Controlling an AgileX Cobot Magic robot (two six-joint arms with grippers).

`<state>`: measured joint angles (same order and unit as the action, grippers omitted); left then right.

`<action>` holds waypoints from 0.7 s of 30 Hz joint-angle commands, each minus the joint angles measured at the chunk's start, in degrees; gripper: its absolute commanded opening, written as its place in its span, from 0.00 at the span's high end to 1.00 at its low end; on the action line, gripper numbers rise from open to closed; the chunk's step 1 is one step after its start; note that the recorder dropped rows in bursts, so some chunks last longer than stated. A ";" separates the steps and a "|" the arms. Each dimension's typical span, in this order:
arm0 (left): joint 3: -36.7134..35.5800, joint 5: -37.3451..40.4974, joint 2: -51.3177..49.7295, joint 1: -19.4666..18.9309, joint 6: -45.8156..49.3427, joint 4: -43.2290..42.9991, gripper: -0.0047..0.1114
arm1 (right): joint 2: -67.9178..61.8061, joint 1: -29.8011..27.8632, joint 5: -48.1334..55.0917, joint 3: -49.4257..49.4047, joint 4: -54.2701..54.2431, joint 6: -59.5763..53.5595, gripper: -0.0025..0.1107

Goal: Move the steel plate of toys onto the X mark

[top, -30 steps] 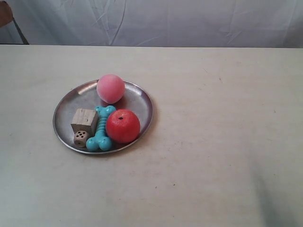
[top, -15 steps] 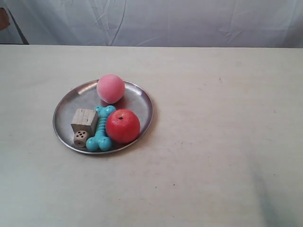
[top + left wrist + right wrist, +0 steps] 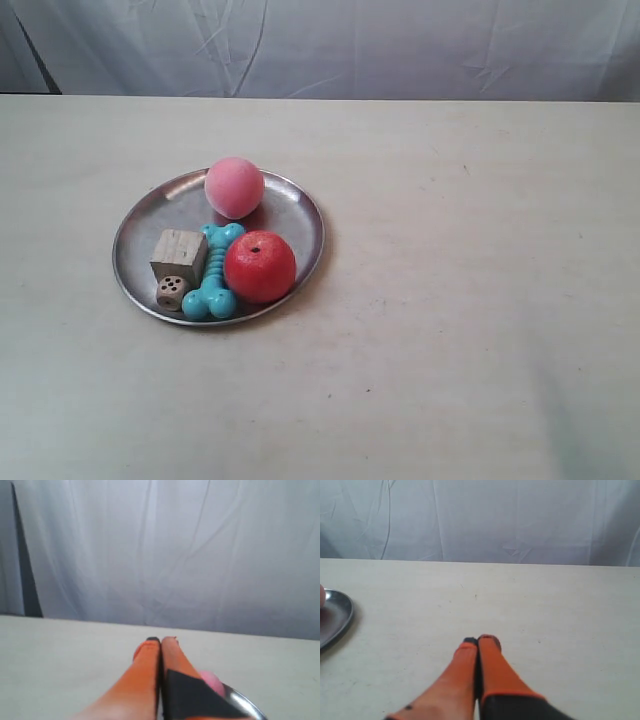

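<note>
The steel plate (image 3: 302, 216) lies left of centre on the table. It holds a pink ball (image 3: 234, 187), a red apple-like ball (image 3: 260, 266), a turquoise bone (image 3: 212, 272), a pale wooden block (image 3: 179, 254) and a small die (image 3: 170, 292). A tiny dark mark (image 3: 465, 170) on the table, right of the plate and farther back, may be the X mark; its strokes are too small to tell. Neither gripper shows in the exterior view. My left gripper (image 3: 161, 640) is shut and empty, with the plate's rim (image 3: 241, 700) and the pink ball (image 3: 212, 681) in view well beyond its fingers. My right gripper (image 3: 479, 640) is shut and empty over bare table, apart from the plate (image 3: 342, 616).
The pale table (image 3: 450, 330) runs back to a white cloth backdrop (image 3: 400, 45). A soft shadow falls on the table at the exterior view's lower right corner (image 3: 590, 420).
A brown shape at the exterior view's top left corner has slid out of the frame. The plate and toys have not moved.
</note>
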<state>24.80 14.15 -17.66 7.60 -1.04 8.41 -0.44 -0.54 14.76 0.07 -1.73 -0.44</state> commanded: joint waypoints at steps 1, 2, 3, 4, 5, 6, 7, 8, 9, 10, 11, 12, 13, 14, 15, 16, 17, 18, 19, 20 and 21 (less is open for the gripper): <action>-7.00 -7.86 6.75 -0.85 1.98 -8.79 0.96 | 0.44 -0.32 -0.14 -0.07 0.03 0.05 0.98; -7.81 -7.32 7.51 -1.85 3.35 -7.90 0.96 | 0.44 -0.32 -0.14 -0.07 0.03 0.05 0.98; -8.53 -6.05 8.33 -3.24 4.31 -6.49 0.96 | 0.44 -0.32 -0.14 -0.07 0.03 0.05 0.98; -8.96 -4.45 8.97 -4.97 4.44 -5.57 0.96 | 0.44 -0.32 -0.14 -0.07 0.03 0.05 0.98; -9.12 -2.99 9.32 -6.41 4.44 -5.42 0.96 | 0.44 -0.32 -0.14 -0.07 0.03 0.05 0.98; -9.12 -1.18 9.67 -8.17 4.44 -5.42 0.96 | 0.44 -0.32 -0.14 -0.07 0.03 0.05 0.98; -9.20 0.19 9.91 -9.76 4.44 -5.71 0.96 | 0.44 -0.32 -0.14 -0.07 0.03 0.05 0.98; -9.38 0.61 9.91 -10.83 4.44 -5.96 0.96 | 0.44 -0.32 -0.14 -0.07 0.03 0.05 0.98; -9.61 0.60 9.91 -11.88 4.44 -6.73 0.96 | 0.44 -0.32 -0.14 -0.07 0.03 0.05 0.98; -9.75 0.60 9.91 -12.64 4.44 -7.97 0.96 | 0.44 -0.32 -0.14 -0.07 0.03 0.05 0.98; -9.96 0.60 9.91 -12.90 4.44 -9.46 0.96 | 0.44 -0.32 -0.14 -0.07 0.03 0.05 0.98; -10.43 0.17 9.91 -13.25 4.44 -10.73 0.96 | 0.44 -0.32 -0.14 -0.07 0.03 0.05 0.98; -11.03 -0.52 9.91 -13.25 4.44 -11.06 0.96 | 0.44 -0.32 -0.29 -0.07 -0.13 0.44 0.98; -11.88 -1.31 9.91 -13.25 4.44 -11.06 0.96 | 0.44 -0.32 -0.29 -0.07 -0.13 0.44 0.98; -12.98 -2.48 9.91 -13.25 4.44 -11.06 0.96 | 0.44 -0.32 -0.29 -0.07 -0.13 0.44 0.98; -14.16 -3.54 9.91 -13.25 4.44 -11.06 0.96 | 0.44 -0.32 -0.29 -0.07 -0.13 0.44 0.98; -15.03 -3.95 9.91 -13.25 4.44 -11.06 0.96 | 0.44 -0.32 -0.29 -0.07 -0.13 0.44 0.98; -16.05 -4.08 9.91 -13.25 4.44 -11.06 0.96 | 0.44 -0.32 -0.29 -0.07 -0.13 0.44 0.98; -17.14 -4.08 9.91 -13.25 4.44 -11.06 0.96 | 0.44 -0.32 -0.29 -0.07 -0.13 0.44 0.98; -18.04 -4.08 9.91 -13.25 4.44 -11.06 0.96 | 0.44 -0.32 -0.29 -0.07 -0.13 0.44 0.98; -19.13 -3.82 9.91 -13.25 4.44 -11.06 0.96 | 0.44 -0.32 -0.29 -0.07 -0.13 0.44 0.98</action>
<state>8.25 11.11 -8.16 -5.46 3.45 -2.35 -0.44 -0.54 14.76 0.07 -1.86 0.00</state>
